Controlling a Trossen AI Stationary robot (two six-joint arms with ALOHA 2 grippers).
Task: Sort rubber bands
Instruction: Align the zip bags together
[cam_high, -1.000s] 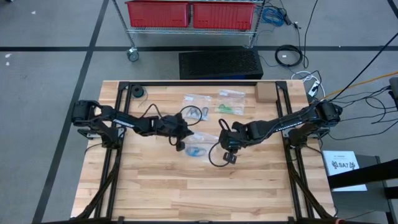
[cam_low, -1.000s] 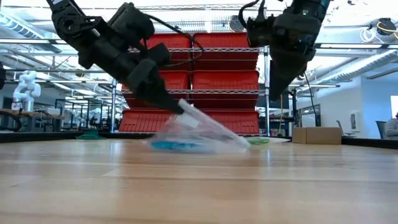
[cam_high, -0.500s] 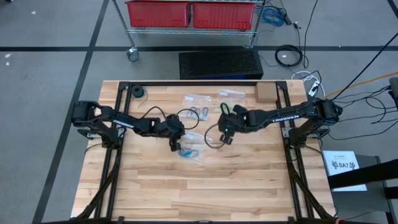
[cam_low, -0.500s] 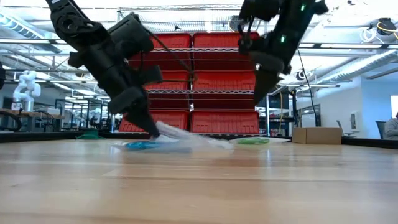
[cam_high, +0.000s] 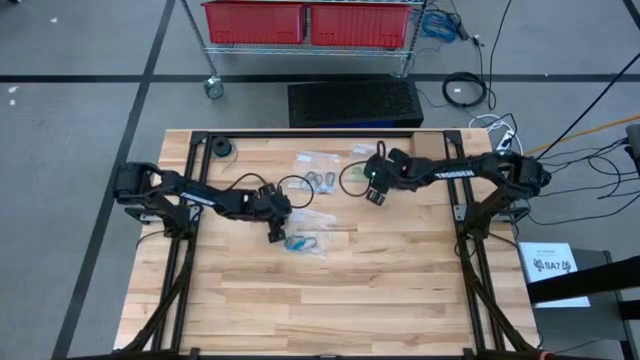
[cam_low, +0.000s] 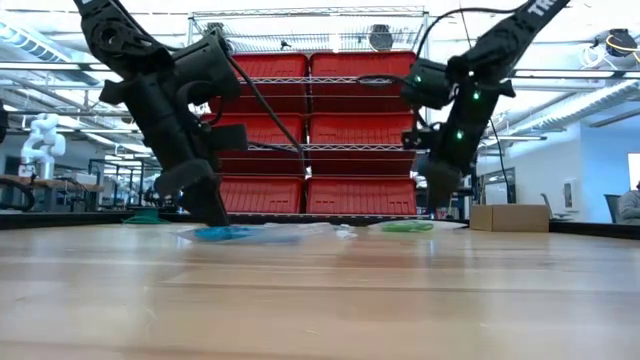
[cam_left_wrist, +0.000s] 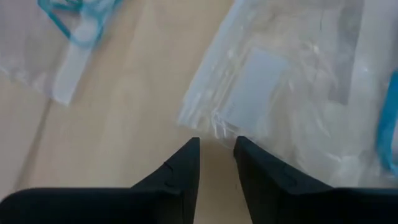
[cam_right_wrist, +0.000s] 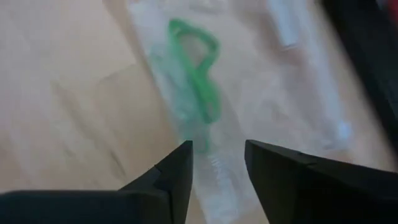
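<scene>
Table (cam_high: 330, 290): pale wood planks, smooth, lightly sheened
Bags (cam_left_wrist: 292, 93): clear thin plastic, crinkled, glossy
Green rubber band (cam_right_wrist: 199, 74): matt elastic, seen through plastic
Blue rubber bands (cam_left_wrist: 65, 18): smooth elastic
Left gripper (cam_left_wrist: 216, 163): dark matt plastic fingers
Box (cam_low: 510, 217): plain brown cardboard, matt

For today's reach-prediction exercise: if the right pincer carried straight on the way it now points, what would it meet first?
Most likely the clear plastic bag holding green rubber bands, which lies directly ahead of the open right pincer on the table. How much gap remains cannot be judged.
</scene>
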